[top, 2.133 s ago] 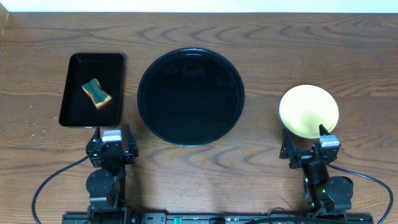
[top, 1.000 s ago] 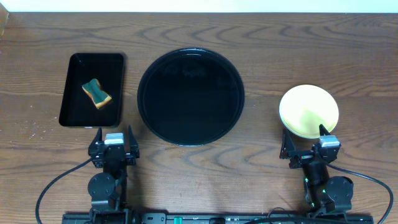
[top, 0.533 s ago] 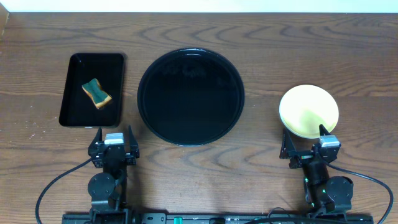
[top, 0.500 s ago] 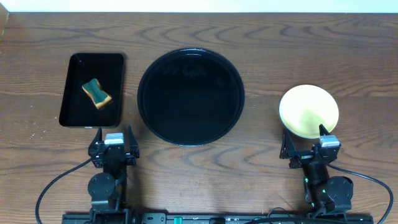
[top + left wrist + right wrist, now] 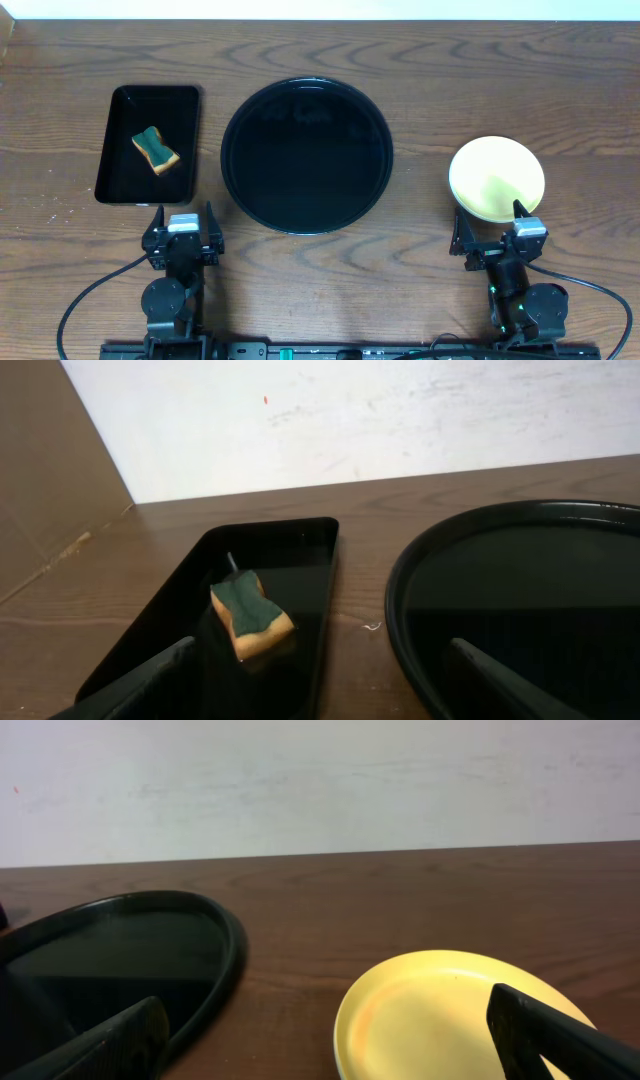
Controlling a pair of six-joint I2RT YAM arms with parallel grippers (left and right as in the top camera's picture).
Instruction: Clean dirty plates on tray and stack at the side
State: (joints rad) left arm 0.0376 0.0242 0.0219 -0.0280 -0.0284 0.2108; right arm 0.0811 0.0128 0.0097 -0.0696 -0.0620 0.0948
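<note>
The round black tray (image 5: 306,155) lies in the middle of the table with nothing on it; its rim also shows in the left wrist view (image 5: 400,580) and the right wrist view (image 5: 225,970). A pale yellow plate (image 5: 496,178) rests on the wood to the right of the tray, and a faint orange smear marks it (image 5: 440,1015). My right gripper (image 5: 493,238) stands open just in front of that plate, touching nothing (image 5: 330,1045). My left gripper (image 5: 182,232) is open near the table's front, in front of the rectangular tray.
A smaller black rectangular tray (image 5: 148,143) at the left holds a green and yellow sponge (image 5: 155,149), seen close in the left wrist view (image 5: 250,618). A white wall runs behind the table's far edge.
The left arm drew back slightly toward the table's front early on. Since a second ago nothing has moved.
</note>
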